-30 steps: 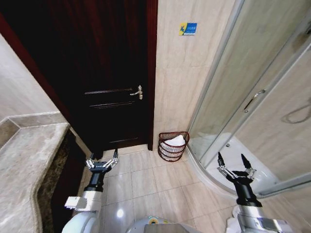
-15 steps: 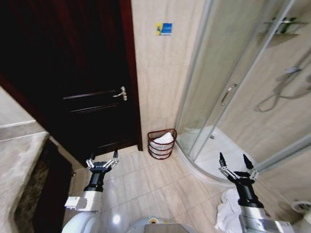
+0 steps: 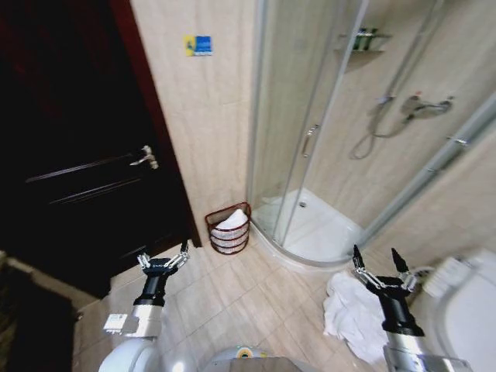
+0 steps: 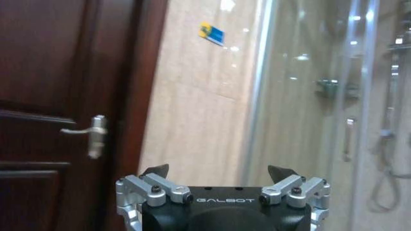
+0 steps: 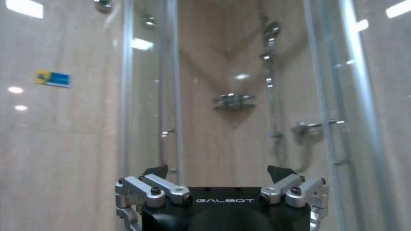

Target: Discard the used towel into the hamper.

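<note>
Clearly, the used towel (image 3: 353, 314) is the white crumpled heap on the tiled floor (image 3: 248, 298), just in front of the curved edge of the shower tray (image 3: 322, 232) and near a white fixture (image 3: 465, 310) at the right border of the head view. It lies directly under and a little to the left of the right gripper (image 3: 380, 263), which hangs above it with its two fingers spread apart and nothing between them. The heap has no clean long axis; as far as I can judge, it is somewhat longer in the direction from the shower tray toward the robot, and its folds point to no clear side. The hamper (image 3: 229, 230) stands upright against the beige wall (image 3: 205, 132), between the dark door (image 3: 77, 155) and the glass shower enclosure (image 3: 302, 139), with its open rim upward and something white already inside. From the towel it lies forward and to the left, well apart. The left gripper (image 3: 163, 260) is held low before the door, fingers also apart and empty, and it is nearer to the hamper than to the towel. So I judge that the right arm is the natural one for the pick: it must go down onto the heap, then carry it leftward and forward to the hamper.
</note>
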{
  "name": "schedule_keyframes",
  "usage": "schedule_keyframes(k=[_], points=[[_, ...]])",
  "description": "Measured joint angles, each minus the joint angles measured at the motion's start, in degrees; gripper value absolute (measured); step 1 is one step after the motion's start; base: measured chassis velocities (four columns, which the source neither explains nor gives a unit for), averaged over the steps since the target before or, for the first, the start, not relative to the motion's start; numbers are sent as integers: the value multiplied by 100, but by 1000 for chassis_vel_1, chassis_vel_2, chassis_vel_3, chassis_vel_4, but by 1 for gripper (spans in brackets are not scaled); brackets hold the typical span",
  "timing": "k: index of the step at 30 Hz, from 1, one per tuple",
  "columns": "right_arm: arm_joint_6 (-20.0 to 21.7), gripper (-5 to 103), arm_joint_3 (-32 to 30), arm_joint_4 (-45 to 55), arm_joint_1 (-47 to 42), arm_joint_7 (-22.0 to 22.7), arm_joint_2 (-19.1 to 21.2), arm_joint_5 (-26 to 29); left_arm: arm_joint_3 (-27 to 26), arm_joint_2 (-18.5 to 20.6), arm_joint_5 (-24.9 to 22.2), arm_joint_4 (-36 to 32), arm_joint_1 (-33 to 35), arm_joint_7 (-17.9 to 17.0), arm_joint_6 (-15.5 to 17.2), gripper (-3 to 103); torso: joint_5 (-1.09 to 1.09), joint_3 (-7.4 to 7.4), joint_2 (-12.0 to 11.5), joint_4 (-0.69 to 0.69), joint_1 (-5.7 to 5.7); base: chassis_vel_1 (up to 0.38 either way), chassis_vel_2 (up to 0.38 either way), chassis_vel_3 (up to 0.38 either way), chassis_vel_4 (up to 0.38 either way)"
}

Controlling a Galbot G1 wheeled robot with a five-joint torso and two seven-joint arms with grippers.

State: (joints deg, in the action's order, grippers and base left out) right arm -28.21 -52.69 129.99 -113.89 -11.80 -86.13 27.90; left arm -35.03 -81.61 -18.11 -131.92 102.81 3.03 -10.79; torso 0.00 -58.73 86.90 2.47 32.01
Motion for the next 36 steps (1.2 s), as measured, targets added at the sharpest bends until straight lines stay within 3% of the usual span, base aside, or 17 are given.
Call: schedule_keyframes(k=[36], points=[[-104,100,-77,-68,-5,141,11,152,0,0,0,0,0,0,0,100,0,0,0,0,-1,-126,-128,-123,-131]])
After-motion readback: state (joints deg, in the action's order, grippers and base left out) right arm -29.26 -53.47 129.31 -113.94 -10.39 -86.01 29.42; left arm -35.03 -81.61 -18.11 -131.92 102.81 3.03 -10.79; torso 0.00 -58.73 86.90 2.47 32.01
